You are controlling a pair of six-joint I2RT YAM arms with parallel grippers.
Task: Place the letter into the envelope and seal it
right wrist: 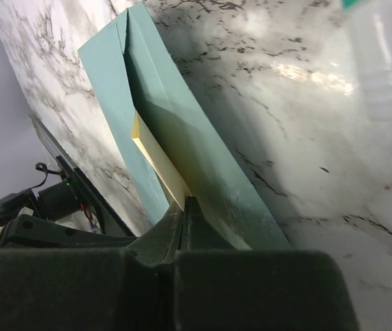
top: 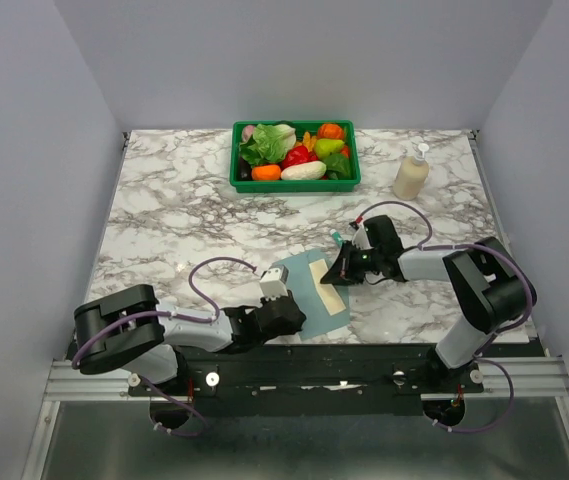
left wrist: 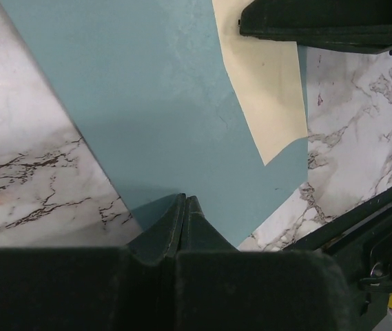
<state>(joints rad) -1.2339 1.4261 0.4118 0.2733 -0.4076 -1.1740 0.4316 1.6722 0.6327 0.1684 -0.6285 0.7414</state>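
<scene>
- The left gripper [left wrist: 184, 215] lies low at the near edge of the marble table [top: 184, 220]. Its fingers are shut and rest on top of the envelope near its near corner, and the paper lies flat under the tips. From above, the gripper body hides the fingertips.
- A green bin [top: 295, 185] of toy vegetables stands at the far edge, well apart from both arms. The pieces are heaped, so the lower ones are covered.
- The envelope [left wrist: 147, 103], muted teal, lies flat between the two grippers, skewed to the table edge. No view shows all of it: the left wrist view cuts off its far part, and the arms cover its ends from above.
- The letter [left wrist: 261, 96], cream, lies on the envelope's right part, one corner showing on the teal. Part of its middle is hidden under the right gripper. In the right wrist view it sits under a raised teal fold; how deep it reaches cannot be told.
- The right gripper [right wrist: 186, 217] has its fingers pressed together where cream and teal paper meet. Which sheet it pinches cannot be told.
- A cream pump bottle [top: 411, 175] stands upright at the far right.
- A pale blurred shape [right wrist: 382, 62] is cut off at the corner of the right wrist view.
</scene>
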